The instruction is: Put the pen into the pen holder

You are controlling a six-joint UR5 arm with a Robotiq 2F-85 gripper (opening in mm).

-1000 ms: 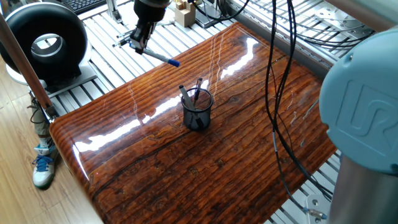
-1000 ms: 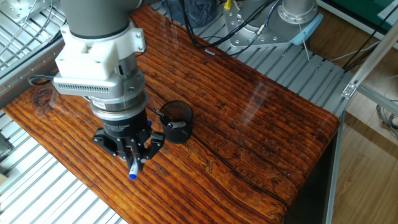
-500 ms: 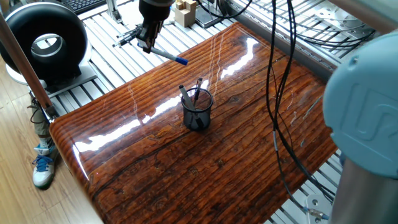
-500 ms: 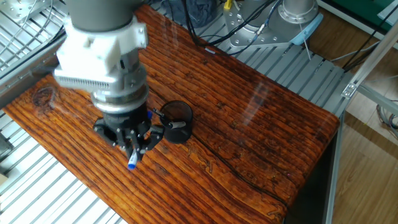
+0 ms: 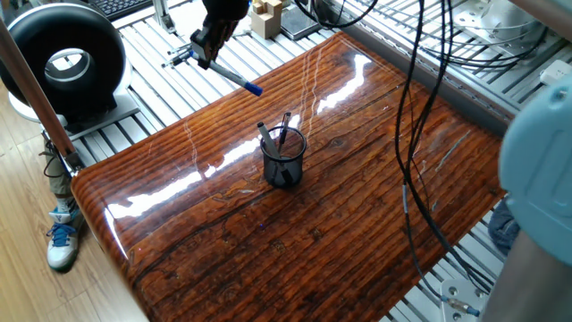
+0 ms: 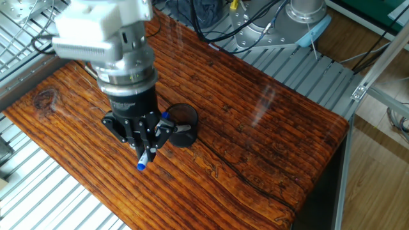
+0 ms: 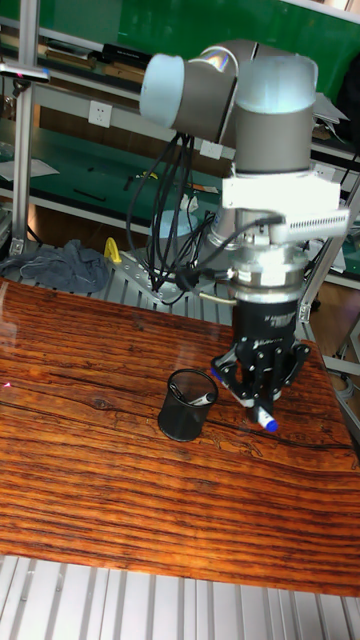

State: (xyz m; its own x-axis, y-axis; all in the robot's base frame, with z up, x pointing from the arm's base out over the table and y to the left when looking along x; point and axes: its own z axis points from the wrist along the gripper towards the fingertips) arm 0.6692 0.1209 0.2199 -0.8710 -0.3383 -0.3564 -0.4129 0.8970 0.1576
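Observation:
The pen [image 5: 234, 80] [image 6: 145, 159] [image 7: 266, 418], slim and white with a blue end, hangs in the air, tilted, blue tip lowest. My gripper [image 5: 204, 52] [image 6: 144, 142] [image 7: 261, 392] is shut on its upper part. The pen holder [image 5: 283, 158] [image 6: 181, 125] [image 7: 187, 403], a black wire-mesh cup, stands upright on the wooden table with a couple of dark pens leaning inside it. In the tall fixed view the held pen is to the right of the cup and above the table top, apart from the cup.
The glossy wooden table [image 5: 313, 224] is ringed by metal slat framing [image 5: 152, 98]. A black round device [image 5: 67, 58] sits beyond the table's left corner. Black cables [image 5: 402, 134] hang across the right side. A grey cloth [image 7: 60, 268] lies behind the table.
The gripper, still holding the pen, has lifted and shifted toward the cup in the other fixed view; the pen's tilt has changed slightly. The cup has not moved.

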